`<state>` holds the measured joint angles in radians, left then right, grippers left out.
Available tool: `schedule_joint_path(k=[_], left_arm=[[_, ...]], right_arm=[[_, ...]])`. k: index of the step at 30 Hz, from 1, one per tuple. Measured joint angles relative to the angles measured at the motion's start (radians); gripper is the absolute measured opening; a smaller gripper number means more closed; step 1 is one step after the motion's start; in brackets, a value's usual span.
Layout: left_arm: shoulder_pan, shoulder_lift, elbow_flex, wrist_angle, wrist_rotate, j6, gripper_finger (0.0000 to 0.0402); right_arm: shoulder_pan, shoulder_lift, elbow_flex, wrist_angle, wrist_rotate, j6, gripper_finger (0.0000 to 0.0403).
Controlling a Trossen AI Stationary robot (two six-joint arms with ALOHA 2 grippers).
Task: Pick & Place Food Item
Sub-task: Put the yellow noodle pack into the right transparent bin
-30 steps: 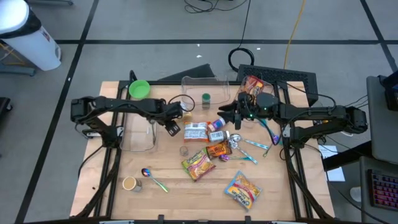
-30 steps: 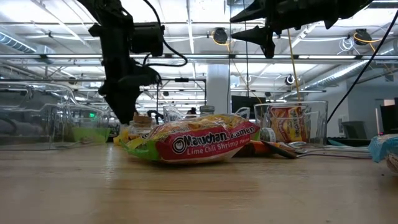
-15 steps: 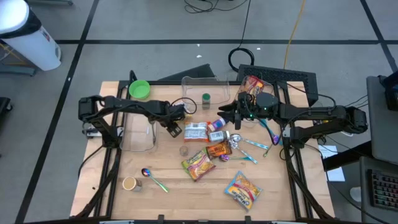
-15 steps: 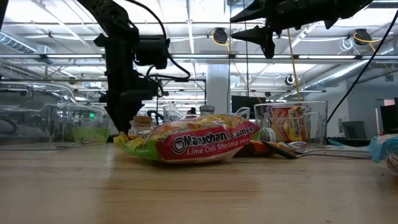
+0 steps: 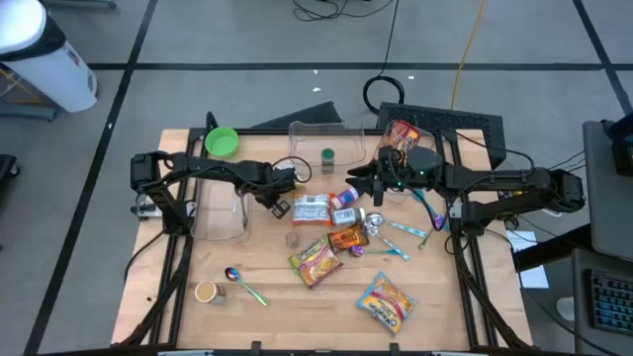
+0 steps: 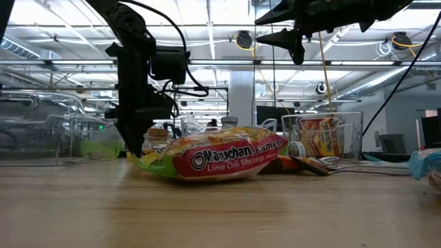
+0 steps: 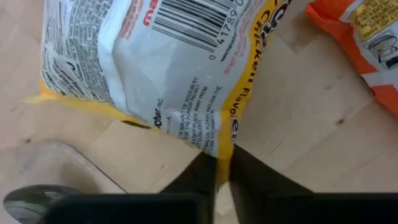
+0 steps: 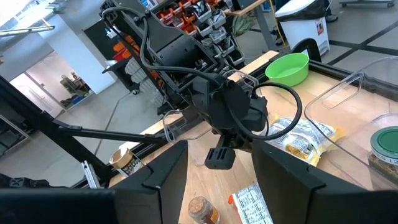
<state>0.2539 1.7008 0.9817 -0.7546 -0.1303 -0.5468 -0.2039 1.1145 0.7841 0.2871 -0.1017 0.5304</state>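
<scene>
The left tool (image 7: 222, 177) has its fingers pinched on the edge seam of the chicken ramen packet (image 7: 149, 68), light, crinkly, probably slippery.

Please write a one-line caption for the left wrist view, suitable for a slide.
Left gripper closed on the edge of a white-and-yellow chicken-flavor noodle packet lying on the wooden table.

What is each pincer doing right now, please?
Left pincer: closed on the edge of the yellow-and-white chicken-flavour noodle packet.
Right pincer: open, empty, raised above the table.
</scene>
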Motion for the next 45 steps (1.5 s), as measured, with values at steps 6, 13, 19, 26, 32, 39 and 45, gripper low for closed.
schedule_joint_path(k=[6, 13, 19, 26, 32, 39, 45], left_arm=[[0.0, 0.0, 0.009, 0.003, 0.033, -0.005, 0.0007], [-0.001, 0.0, 0.096, -0.053, 0.078, 0.032, 0.0003], [-0.001, 0.0, 0.215, -0.144, 0.077, 0.111, 0.0002], [-0.003, 0.0, 0.301, -0.195, 0.091, 0.154, 0.0001], [-0.029, 0.0, 0.344, -0.195, 0.164, 0.191, 0.0001], [-0.076, 0.0, 0.412, -0.195, 0.201, 0.206, 0.0], [-0.093, 0.0, 0.501, -0.194, 0.201, 0.215, 0.0]], right_arm=[[0.0, 0.0, 0.0, 0.0, 0.0, 0.0, 0.0171], [0.0, 0.0, 0.0, 0.0, -0.003, 0.0, 0.0171], [0.0, 0.0, 0.0, 0.0, -0.003, 0.0, 0.0171], [0.0, 0.0, -0.001, 0.0, -0.003, 0.0, 0.0171], [0.0, 0.0, -0.001, 0.0, -0.009, -0.057, 0.0171], [0.001, 0.0, -0.001, -0.002, -0.14, -0.235, 0.0171], [0.006, 0.0, -0.001, -0.022, -0.139, -0.307, 0.0174]])
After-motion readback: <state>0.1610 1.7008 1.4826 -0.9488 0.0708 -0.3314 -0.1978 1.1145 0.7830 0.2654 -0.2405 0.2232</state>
